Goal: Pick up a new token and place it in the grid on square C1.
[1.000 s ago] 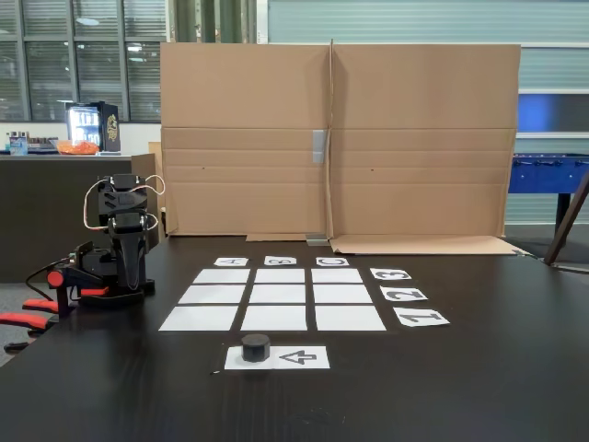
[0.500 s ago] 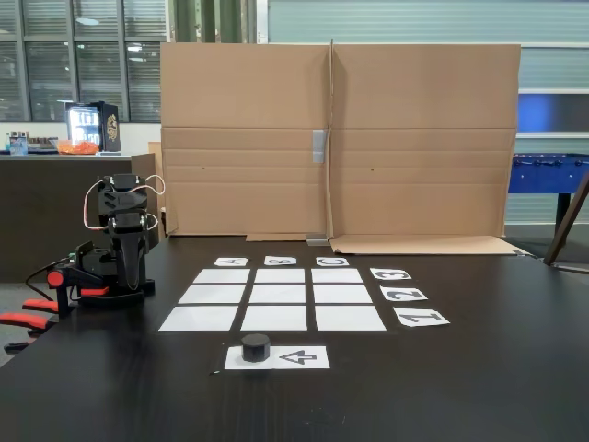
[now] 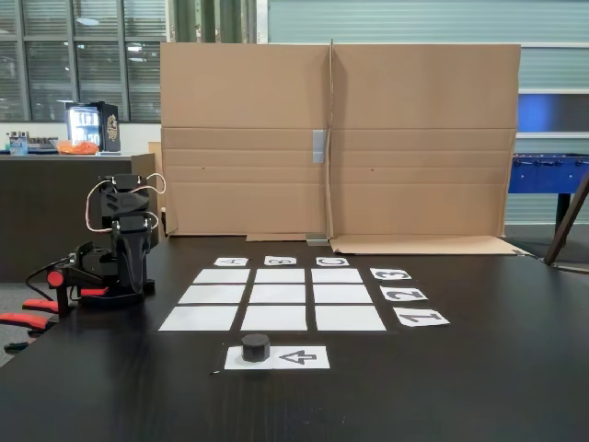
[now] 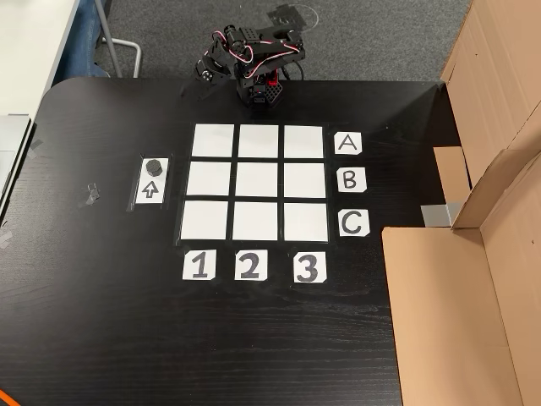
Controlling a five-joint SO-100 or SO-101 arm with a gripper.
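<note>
The token (image 3: 255,346) is a small dark puck that sits on the white arrow sheet (image 3: 299,357) in front of the grid (image 3: 279,295). In the other view the token (image 4: 154,165) lies left of the grid (image 4: 258,182). Square C1 (image 4: 204,221) is the corner cell in line with the C and 1 cards, and it is bare; in the fixed view square C1 (image 3: 350,318) is the near right cell. My arm is folded up at the table's edge, and its gripper (image 4: 206,69) stays far from the token. The jaws are too small to read.
A tall cardboard wall (image 3: 336,138) stands behind the grid, with a flap (image 4: 448,313) lying flat on the table. Label cards A B C (image 4: 350,179) and 1 2 3 (image 4: 249,266) border the grid. A red clamp (image 3: 55,278) holds the arm's base.
The folded arm's upper part has shifted slightly. The token and the sheets have not moved.
</note>
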